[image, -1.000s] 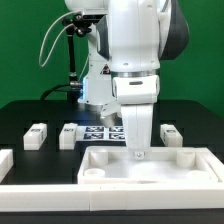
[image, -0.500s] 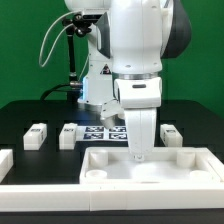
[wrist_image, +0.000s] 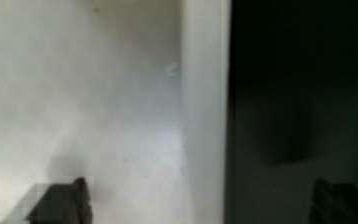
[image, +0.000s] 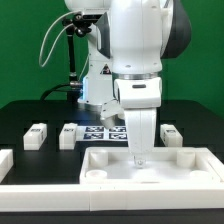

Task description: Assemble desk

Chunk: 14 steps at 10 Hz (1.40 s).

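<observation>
Position: the desk slab (image: 150,172) is lying flat on the black bench (image: 30,112), filling the five o'clock part of the exterior view. Its far rim is running level across the picture, and its three o'clock edge is reaching almost to the picture's border.

Arm: the arm (image: 135,60) is hanging straight down over the middle of that far rim. The jaws are standing wide apart and gripping nothing. In the wrist view the two dark fingertips (wrist_image: 59,202) are showing well apart, with white slab surface, one straight edge and dark bench between them. That view is too blurred for finer detail.

Surroundings: two leg posts (image: 36,135) (image: 69,133) are lying at ten o'clock of the slab and a third (image: 170,132) at one o'clock, all clear of its rim. The marker board (image: 105,132) is lying between them, partly hidden by the arm.

Clearances: a low border rail (image: 100,190) is running just beside the slab's six o'clock edge. A shorter rail piece (image: 5,160) is sitting at nine o'clock, leaving bare bench between itself and the slab. Bare bench is also showing behind the posts, toward twelve o'clock.
</observation>
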Motion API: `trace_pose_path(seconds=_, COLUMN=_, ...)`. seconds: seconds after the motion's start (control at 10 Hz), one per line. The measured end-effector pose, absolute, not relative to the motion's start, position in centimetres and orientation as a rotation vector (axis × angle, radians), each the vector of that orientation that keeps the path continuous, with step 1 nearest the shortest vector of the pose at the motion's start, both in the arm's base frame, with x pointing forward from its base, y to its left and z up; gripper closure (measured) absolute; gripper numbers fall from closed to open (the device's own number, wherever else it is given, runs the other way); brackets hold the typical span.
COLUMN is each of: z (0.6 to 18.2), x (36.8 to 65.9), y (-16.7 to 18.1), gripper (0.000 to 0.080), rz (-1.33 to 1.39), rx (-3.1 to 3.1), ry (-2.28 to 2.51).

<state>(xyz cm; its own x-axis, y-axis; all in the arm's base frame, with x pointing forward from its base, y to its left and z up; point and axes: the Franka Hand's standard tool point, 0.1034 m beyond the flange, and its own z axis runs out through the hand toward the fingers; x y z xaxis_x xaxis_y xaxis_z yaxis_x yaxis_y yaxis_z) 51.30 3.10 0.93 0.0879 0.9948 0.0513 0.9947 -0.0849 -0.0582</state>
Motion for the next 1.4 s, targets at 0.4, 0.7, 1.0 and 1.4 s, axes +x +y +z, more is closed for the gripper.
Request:
trace_pose_path(seconds=0.4, z=0.9, x=51.3, y=3.1, gripper=0.0151, rz=0.002, rx=-2.258, ry=-2.071)
trace_pose_path(seconds=0.7, z=1.1, x=51.3, y=3.1, gripper=0.015, rz=0.01, rx=-2.272, ry=-2.053)
trace_pose_path(seconds=1.0, z=3.6, x=51.4, y=3.3, gripper=0.015, rz=0.017, rx=-2.362, ry=-1.975)
trace_pose_path(seconds=1.4, z=6.0, x=50.5, y=7.2, gripper=0.015, rz=0.05, rx=-2.676, ry=-1.551)
